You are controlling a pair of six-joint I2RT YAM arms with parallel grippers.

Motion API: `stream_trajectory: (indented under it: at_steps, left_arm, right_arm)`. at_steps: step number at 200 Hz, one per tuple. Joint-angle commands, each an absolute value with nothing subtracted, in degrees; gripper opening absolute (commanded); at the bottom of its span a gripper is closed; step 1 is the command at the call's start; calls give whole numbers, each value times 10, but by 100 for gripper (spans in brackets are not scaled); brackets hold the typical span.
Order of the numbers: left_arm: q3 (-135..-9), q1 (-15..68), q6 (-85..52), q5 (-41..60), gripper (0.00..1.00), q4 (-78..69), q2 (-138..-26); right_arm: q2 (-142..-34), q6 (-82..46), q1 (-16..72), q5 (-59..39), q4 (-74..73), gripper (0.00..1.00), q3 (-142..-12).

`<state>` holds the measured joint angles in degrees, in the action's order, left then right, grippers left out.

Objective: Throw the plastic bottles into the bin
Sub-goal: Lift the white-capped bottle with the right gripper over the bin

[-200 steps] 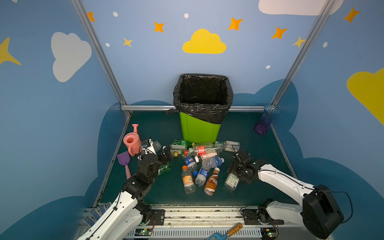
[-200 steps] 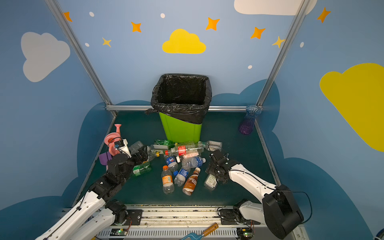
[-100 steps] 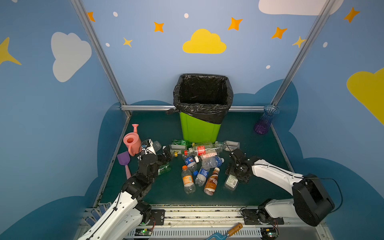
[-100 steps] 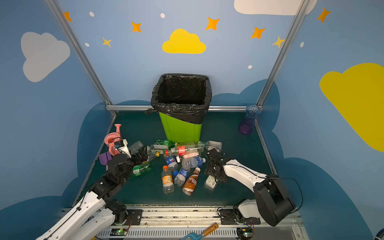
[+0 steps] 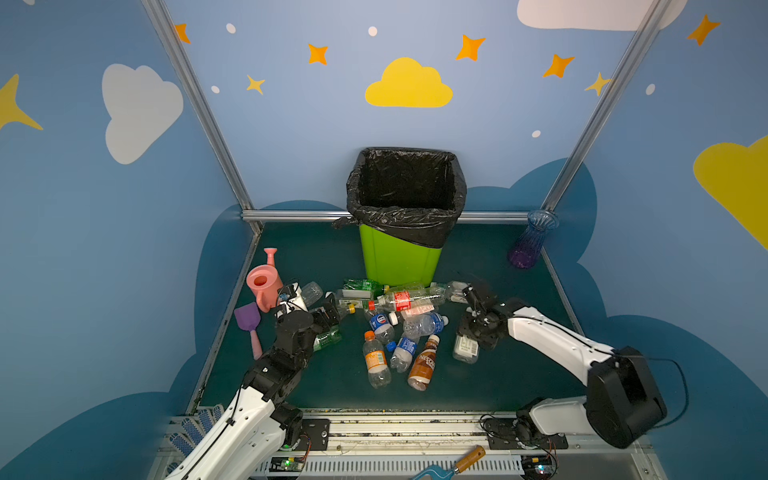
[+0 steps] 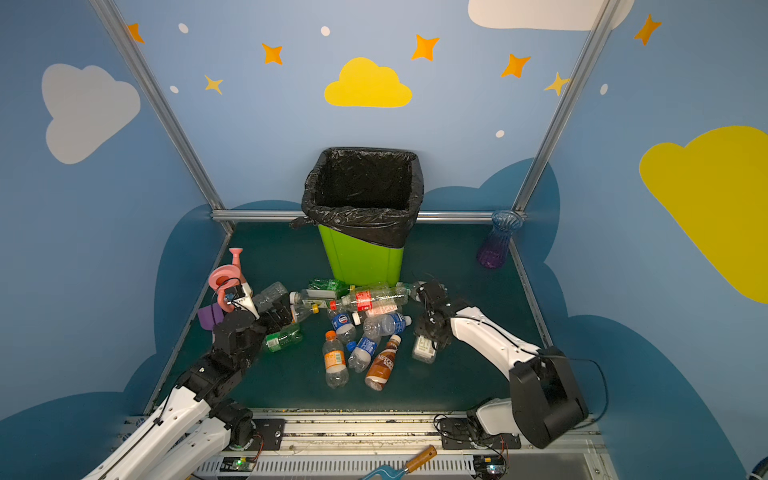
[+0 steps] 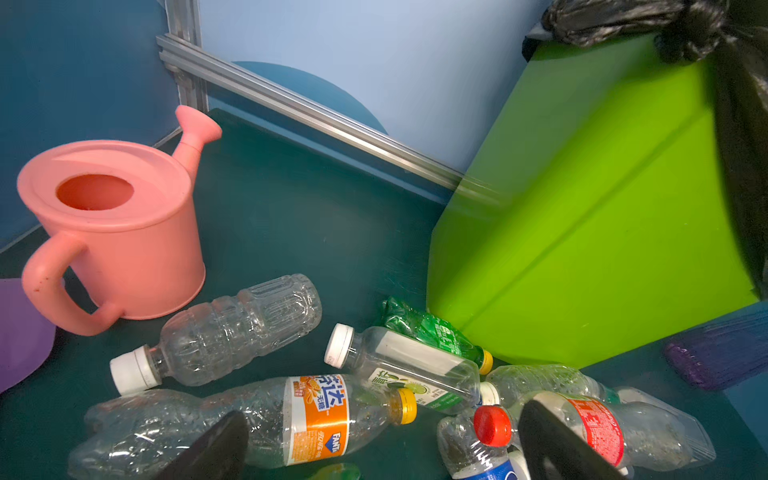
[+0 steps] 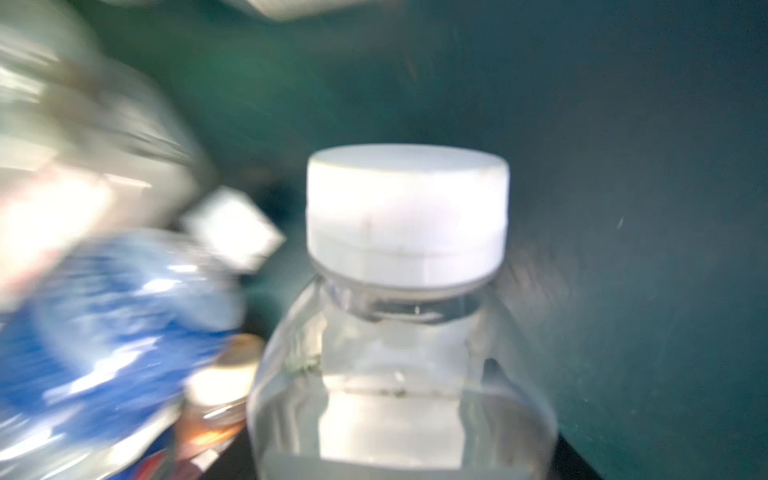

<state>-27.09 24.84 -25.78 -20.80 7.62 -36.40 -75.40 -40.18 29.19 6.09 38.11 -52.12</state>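
The white-capped clear bottle (image 8: 407,332) sits in the right gripper (image 5: 477,330), whose jaws are wide and pressed on its body. The other bottles (image 5: 399,328) lie heaped just beside those jaws, with the bin (image 5: 399,257) beyond. The left gripper (image 7: 384,415) has its jaws wide and empty, above an orange-labelled bottle (image 7: 266,419).
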Motion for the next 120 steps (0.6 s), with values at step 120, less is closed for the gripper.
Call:
stream_trajectory:
  at_steps: [120]
  left_arm:
    - [-276, 224, -305, -182, 100, 114, -408]
  right_arm:
    - [-1024, -188, 265, -151, 314, 68, -1328]
